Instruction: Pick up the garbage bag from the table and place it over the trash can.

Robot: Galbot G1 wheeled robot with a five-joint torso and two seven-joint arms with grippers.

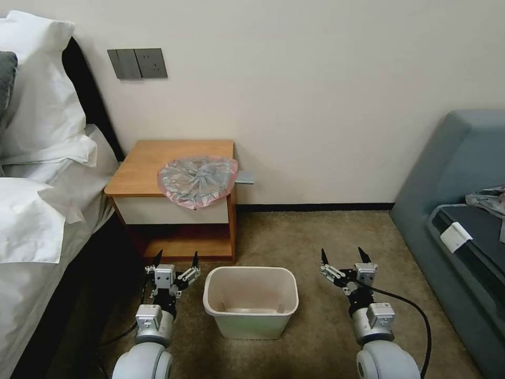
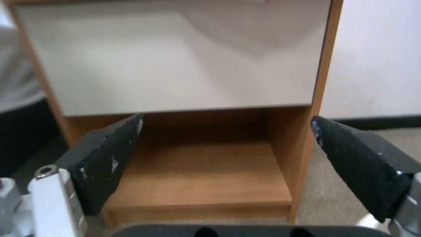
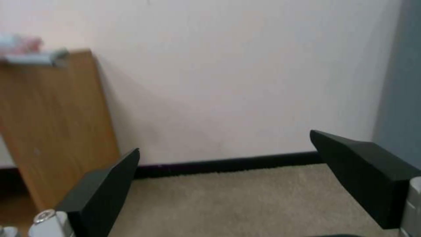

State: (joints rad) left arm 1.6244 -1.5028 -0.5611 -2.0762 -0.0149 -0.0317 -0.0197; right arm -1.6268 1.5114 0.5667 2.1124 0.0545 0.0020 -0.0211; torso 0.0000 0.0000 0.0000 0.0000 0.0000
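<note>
The garbage bag (image 1: pixel 198 180), grey crinkly plastic with a pink rim, lies spread on the right front part of the table (image 1: pixel 152 166) and droops over its front edge. A pink-grey bit of the garbage bag (image 3: pixel 19 44) peeks over the table's top edge (image 3: pixel 48 98). The cream trash can (image 1: pixel 251 300) stands open and bare on the carpet, in front of the table. My left gripper (image 1: pixel 176 259) hangs open left of the can, facing the table's lower shelf (image 2: pixel 197 171). Right of the can, my right gripper (image 1: pixel 343 258) is open and holds nothing.
A bed with white pillows (image 1: pixel 37 173) lines the left side. A blue-grey sofa (image 1: pixel 457 179) stands at the right. A grey flat object (image 1: pixel 245 179) juts from the table's right edge. Beige carpet (image 1: pixel 315 231) lies open between table and sofa.
</note>
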